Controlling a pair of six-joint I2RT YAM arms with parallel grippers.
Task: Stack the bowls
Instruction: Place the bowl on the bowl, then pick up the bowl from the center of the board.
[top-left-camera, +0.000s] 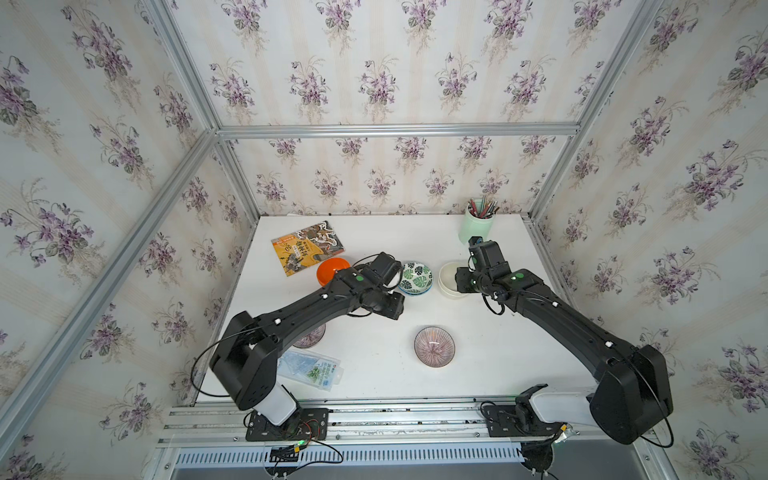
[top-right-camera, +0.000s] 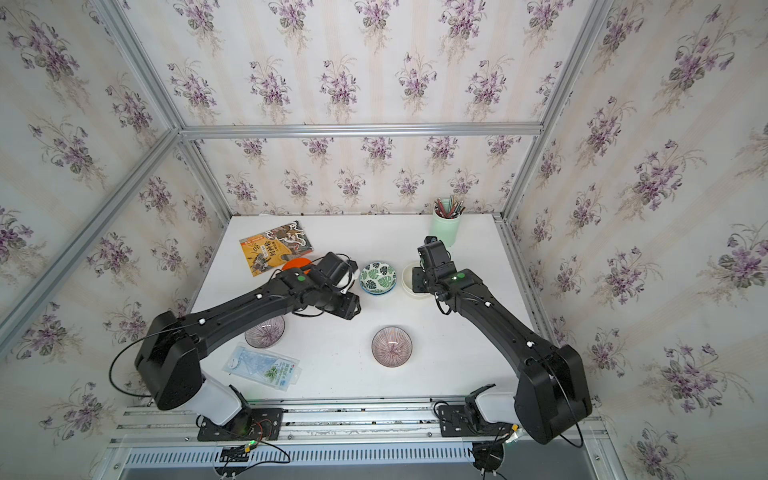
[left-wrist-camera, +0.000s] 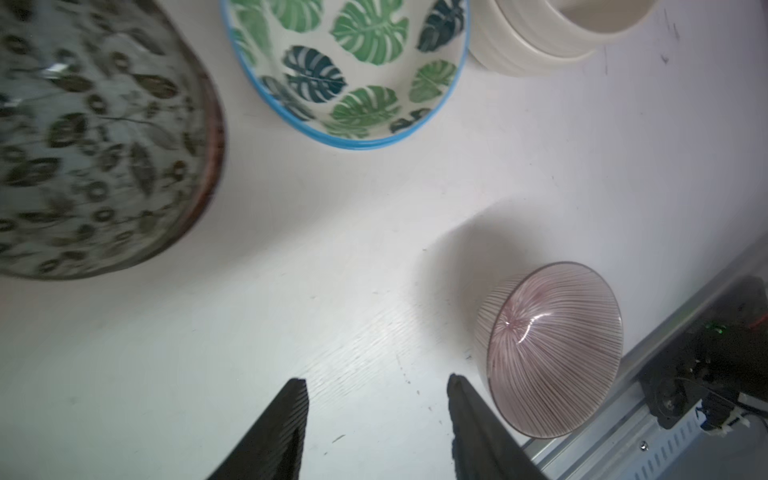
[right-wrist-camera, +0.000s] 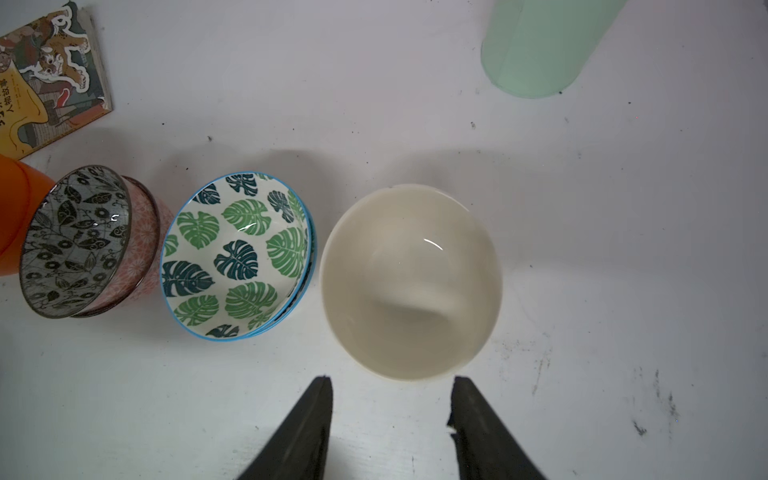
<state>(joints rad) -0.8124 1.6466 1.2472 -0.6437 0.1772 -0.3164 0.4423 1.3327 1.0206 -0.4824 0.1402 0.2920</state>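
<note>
A row of small round bowls runs across the middle of the flat white table (top-left-camera: 498, 365). From the left edge toward the right edge stand a glossy orange bowl (top-left-camera: 330, 268), a nested pair of black-and-white leaf-print bowls (right-wrist-camera: 77, 241), a nested pair of blue-rimmed green leaf-print bowls (top-left-camera: 415, 277) and a nested pair of plain cream bowls (top-left-camera: 448, 278). Each stands just beside the next.

The left arm (top-left-camera: 316, 307) covers the black-and-white pair in both top views, and the right arm (top-left-camera: 540, 307) overlaps the cream pair's right side. A purple radial-striped bowl (top-left-camera: 434, 346) stands alone nearer the front edge. A second purple striped bowl (top-right-camera: 264, 332) lies half hidden beneath the left arm, toward the left edge.

The left gripper (left-wrist-camera: 376, 380) hangs over bare table, its jaws released and empty. The right gripper (right-wrist-camera: 390, 378) sits just in front of the cream pair, jaws likewise parted and holding nothing.

A colourful illustrated paperback book (top-left-camera: 307, 247) lies near the back left corner, close behind the orange bowl. A tall mint-green pencil cup (top-left-camera: 476, 226) stands at the back right corner. A clear plastic packet (top-left-camera: 309, 368) lies at the front left corner.
</note>
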